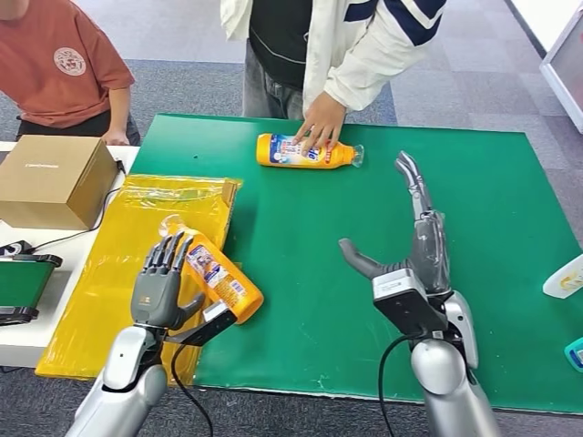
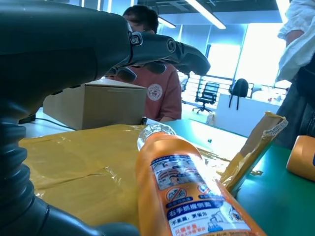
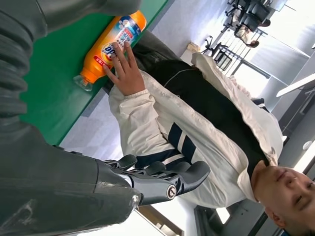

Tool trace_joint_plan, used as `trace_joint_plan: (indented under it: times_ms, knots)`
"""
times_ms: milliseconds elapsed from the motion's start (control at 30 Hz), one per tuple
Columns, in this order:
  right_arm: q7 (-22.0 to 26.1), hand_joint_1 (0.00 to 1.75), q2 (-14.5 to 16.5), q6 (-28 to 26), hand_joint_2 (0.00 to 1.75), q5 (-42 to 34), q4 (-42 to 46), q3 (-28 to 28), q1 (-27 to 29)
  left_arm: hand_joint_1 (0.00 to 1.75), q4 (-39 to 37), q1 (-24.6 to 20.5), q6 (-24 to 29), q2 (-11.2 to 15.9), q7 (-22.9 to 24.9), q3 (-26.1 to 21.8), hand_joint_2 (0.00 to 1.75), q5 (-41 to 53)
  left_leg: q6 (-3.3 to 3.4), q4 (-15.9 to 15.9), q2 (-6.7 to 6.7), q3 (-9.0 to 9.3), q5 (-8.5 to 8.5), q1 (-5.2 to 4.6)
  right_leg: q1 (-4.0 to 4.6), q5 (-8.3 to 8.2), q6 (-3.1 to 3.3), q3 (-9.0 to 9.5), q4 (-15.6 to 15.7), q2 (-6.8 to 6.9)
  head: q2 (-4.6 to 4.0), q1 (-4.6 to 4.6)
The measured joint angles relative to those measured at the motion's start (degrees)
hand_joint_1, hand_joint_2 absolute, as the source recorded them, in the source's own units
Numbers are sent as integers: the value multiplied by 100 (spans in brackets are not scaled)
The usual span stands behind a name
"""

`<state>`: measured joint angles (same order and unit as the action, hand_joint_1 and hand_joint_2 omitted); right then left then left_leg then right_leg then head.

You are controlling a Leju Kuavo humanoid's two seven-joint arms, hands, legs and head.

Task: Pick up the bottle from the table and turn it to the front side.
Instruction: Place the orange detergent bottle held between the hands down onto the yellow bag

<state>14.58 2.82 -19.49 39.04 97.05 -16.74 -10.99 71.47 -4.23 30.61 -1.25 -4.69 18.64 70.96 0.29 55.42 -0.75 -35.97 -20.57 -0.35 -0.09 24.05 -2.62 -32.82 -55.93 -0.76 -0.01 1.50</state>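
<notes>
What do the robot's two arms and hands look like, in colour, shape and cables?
Both arms are rounded silver metal tubes. The left hand has a grey back and dark, slim fingers. The right hand has a grey translucent cover and a thick grey thumb. Each wrist carries a dark, boxy camera block with a black cable looping down. In the wrist views, a ribbed grey cover sits behind each hand.

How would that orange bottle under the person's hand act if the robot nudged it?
The far orange bottle lies on its side on the green mat, and its rounded body would probably roll. Its glossy plastic may slip in the fingers. A person's hand rests on it, likely steadying it.
</notes>
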Motion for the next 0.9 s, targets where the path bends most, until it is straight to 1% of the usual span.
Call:
trace_joint_plan:
  times_ms: [300, 367, 400, 467, 533, 600, 767, 900]
  knots:
    - [24, 0, -40, -21, 175, 15, 84, 1, 53, 0, 78, 92, -58, -3, -85, -5, 175, -253, -1, 0, 0, 0, 0, 1, 1, 0, 0, -1, 0, 0, -1, -1]
    - [28, 0, -42, -30, 175, 36, 85, 2, 85, 0, 156, 140, -113, -19, -241, -8, 175, -577, 0, 0, 0, 0, 0, 1, 1, 0, 0, 0, 0, 0, 1, 0]
    - [28, 0, -44, -40, 175, 49, 86, 2, 109, 0, 228, 181, -189, -34, -377, -9, 175, -880, 0, 0, 0, 0, 0, 0, 1, 0, 0, 0, 0, 0, 1, -1]
    - [27, 0, -55, -73, 175, 81, 102, 3, 172, 0, 475, 310, -494, -77, -769, -14, 175, -1799, 1, 0, 0, 0, -1, 0, 0, 0, 0, 0, 0, 0, 0, 0]
    - [27, 0, -78, -115, 175, 111, 144, 8, 253, 0, 847, 483, -936, -120, -1167, -19, 175, -2863, 3, 0, 0, -1, -3, 0, 0, 1, 0, 0, 0, 0, -1, 0]
    - [32, 0, -101, -160, 175, 137, 193, 18, 332, 0, 1284, 664, -1404, -143, -1413, -29, 175, -3747, 3, 0, 0, -2, -6, 0, 0, 2, -1, -1, 1, 0, 0, 0]
    - [50, 0, -147, -265, 175, 169, 308, 42, 484, 0, 2304, 1045, -2414, -134, -1631, -121, 175, -5263, -3, 0, 0, -2, -10, 1, 1, 7, 5, -4, 0, 0, -1, 0]
    - [95, 0, -166, -323, 175, 185, 340, 69, 546, 0, 2884, 1264, -3369, -129, -1803, -248, 175, -6732, -4, 0, 0, -1, -10, 2, 3, 7, 6, -4, 0, 0, -1, 0]
